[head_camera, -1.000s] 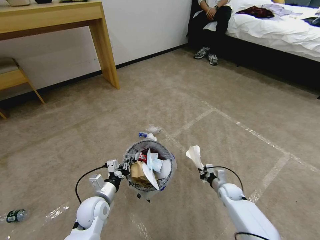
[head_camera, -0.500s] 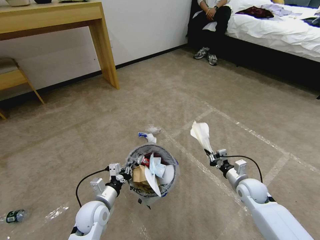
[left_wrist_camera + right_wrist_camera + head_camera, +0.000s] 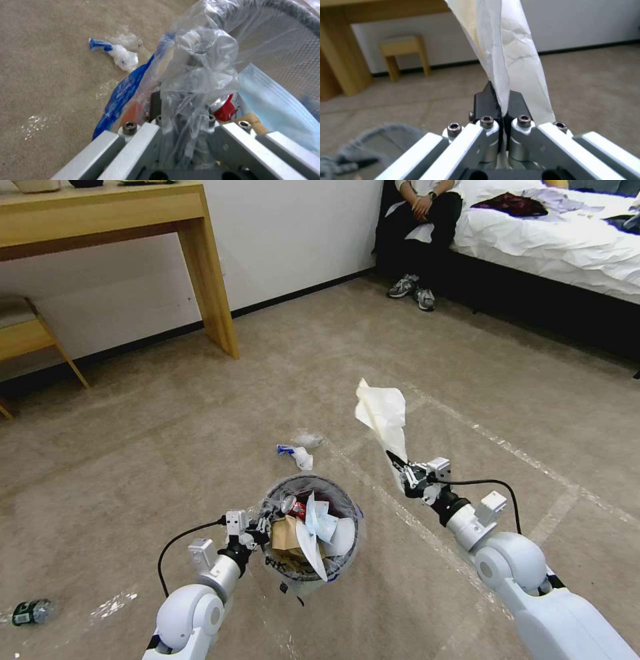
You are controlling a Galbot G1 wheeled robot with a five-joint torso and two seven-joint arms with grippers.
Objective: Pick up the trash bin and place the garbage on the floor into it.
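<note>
The trash bin (image 3: 341, 499), a grey mesh bucket lined with clear plastic, hangs above the floor (image 3: 200, 447), my left gripper (image 3: 261, 525) shut on its rim (image 3: 286, 12) and liner. Inside it lie a brown paper bag (image 3: 287, 532), a crushed red can (image 3: 226, 110) and a pale blue face mask (image 3: 276, 105). My right gripper (image 3: 399, 463), to the bin's right and higher, is shut on a crumpled white paper (image 3: 383, 415) (image 3: 516, 57) that stands up from its black fingertips (image 3: 485, 100). A blue-and-white wrapper (image 3: 295, 453) (image 3: 116, 53) lies on the carpet beyond the bin.
A small dark bottle (image 3: 30, 611) lies on the carpet at the near left. A wooden desk (image 3: 200, 280) and stool (image 3: 27, 337) stand at the far left wall. A bed (image 3: 553, 247) with a seated person (image 3: 420, 227) is at the far right.
My right gripper has risen and swung away from me with the white paper, which now stands higher. The left gripper and bin have shifted slightly nearer and rightward.
</note>
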